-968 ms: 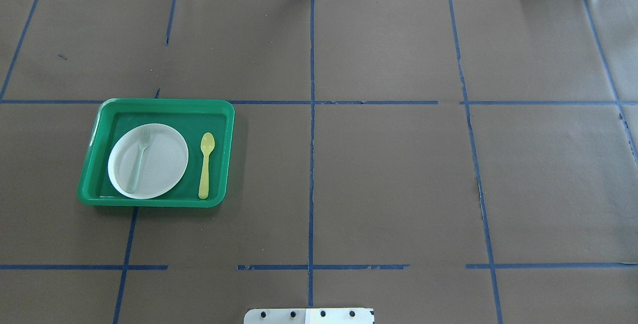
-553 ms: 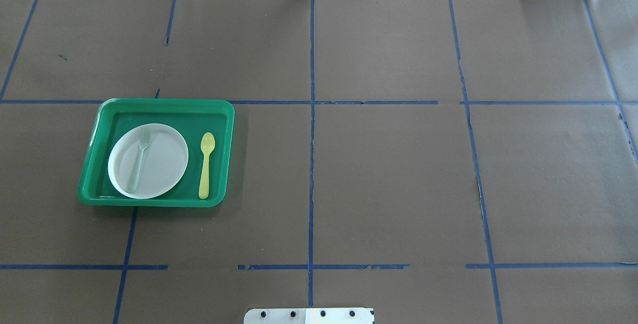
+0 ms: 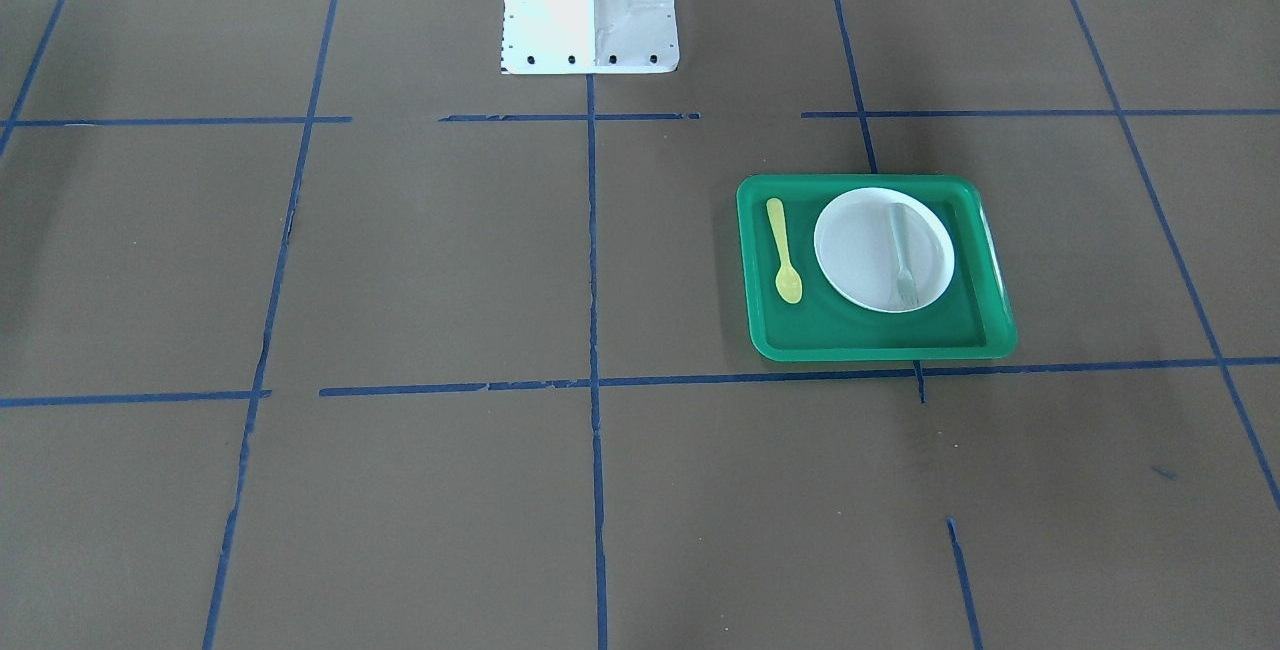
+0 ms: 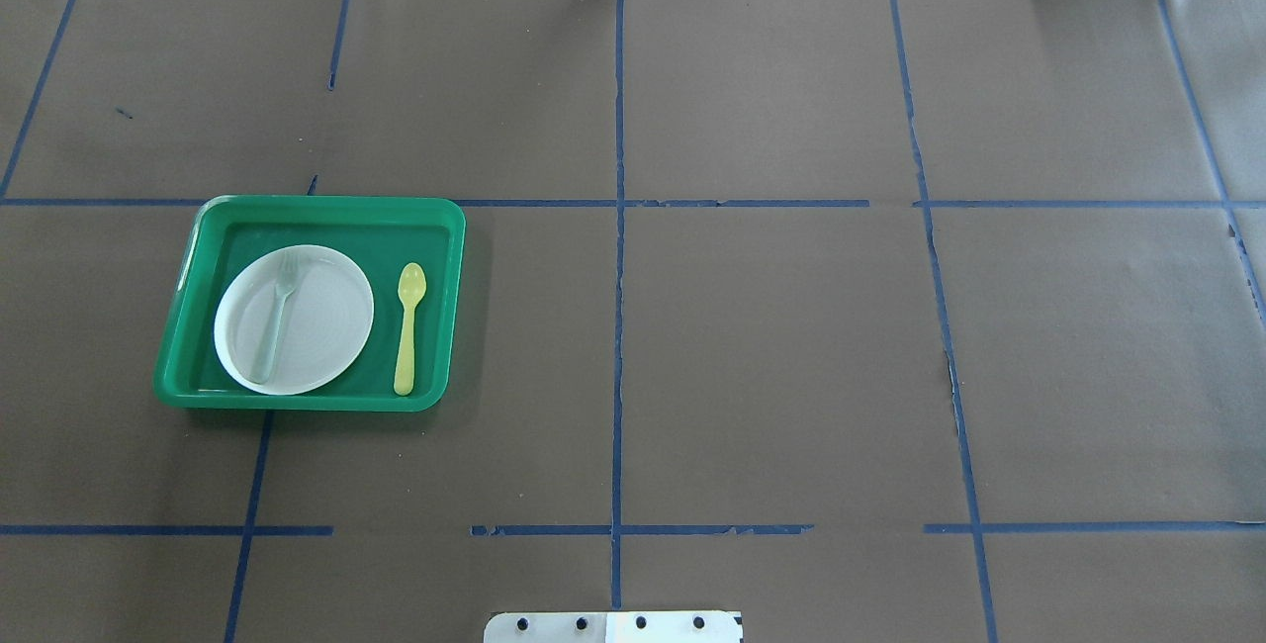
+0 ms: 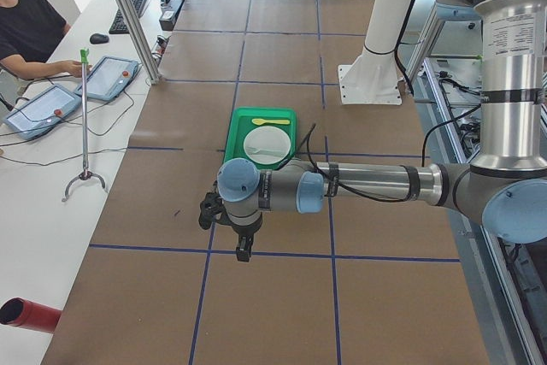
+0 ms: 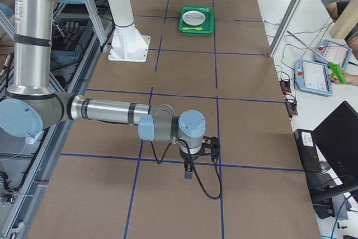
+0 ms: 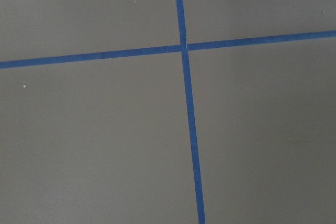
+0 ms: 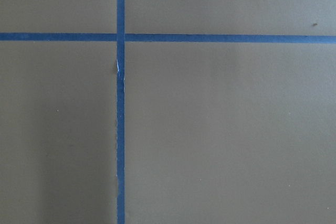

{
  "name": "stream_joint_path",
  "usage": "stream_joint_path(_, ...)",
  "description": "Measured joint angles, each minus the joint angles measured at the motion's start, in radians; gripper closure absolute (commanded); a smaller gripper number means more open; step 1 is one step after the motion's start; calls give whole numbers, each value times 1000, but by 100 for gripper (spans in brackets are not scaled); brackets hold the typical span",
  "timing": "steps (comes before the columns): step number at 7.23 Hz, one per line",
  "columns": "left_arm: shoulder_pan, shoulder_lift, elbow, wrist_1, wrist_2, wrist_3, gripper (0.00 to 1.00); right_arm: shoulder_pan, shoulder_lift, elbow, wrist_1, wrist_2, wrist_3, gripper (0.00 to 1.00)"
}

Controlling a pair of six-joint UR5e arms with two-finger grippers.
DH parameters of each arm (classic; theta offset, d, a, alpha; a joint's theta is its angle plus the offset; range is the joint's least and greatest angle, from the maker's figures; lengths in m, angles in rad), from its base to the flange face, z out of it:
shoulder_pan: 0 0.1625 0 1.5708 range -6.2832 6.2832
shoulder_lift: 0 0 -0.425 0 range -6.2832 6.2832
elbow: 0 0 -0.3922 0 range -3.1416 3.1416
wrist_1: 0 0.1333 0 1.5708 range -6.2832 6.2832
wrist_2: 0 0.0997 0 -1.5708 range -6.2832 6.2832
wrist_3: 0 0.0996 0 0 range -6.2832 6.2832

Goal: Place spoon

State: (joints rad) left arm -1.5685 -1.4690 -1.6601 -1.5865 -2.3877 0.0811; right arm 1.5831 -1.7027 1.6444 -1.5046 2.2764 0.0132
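The small yellow spoon lies in the green tray, to the right of the white plate, bowl end pointing away from the robot. It also shows in the front view and, small, in both side views. My left gripper hangs over bare table well away from the tray, seen only from the side, so I cannot tell whether it is open or shut. My right gripper hangs far from the tray at the table's other end; I cannot tell its state either.
A pale grey-green fork lies on the plate. The robot's white base stands at the table's middle edge. Blue tape lines cross the brown table cover. An operator and tablets are at a side desk.
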Motion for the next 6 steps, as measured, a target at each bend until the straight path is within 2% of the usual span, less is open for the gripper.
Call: stream_joint_path(6,1,-19,12,0,5,-12,0,0,0,0,0,0,0,0)
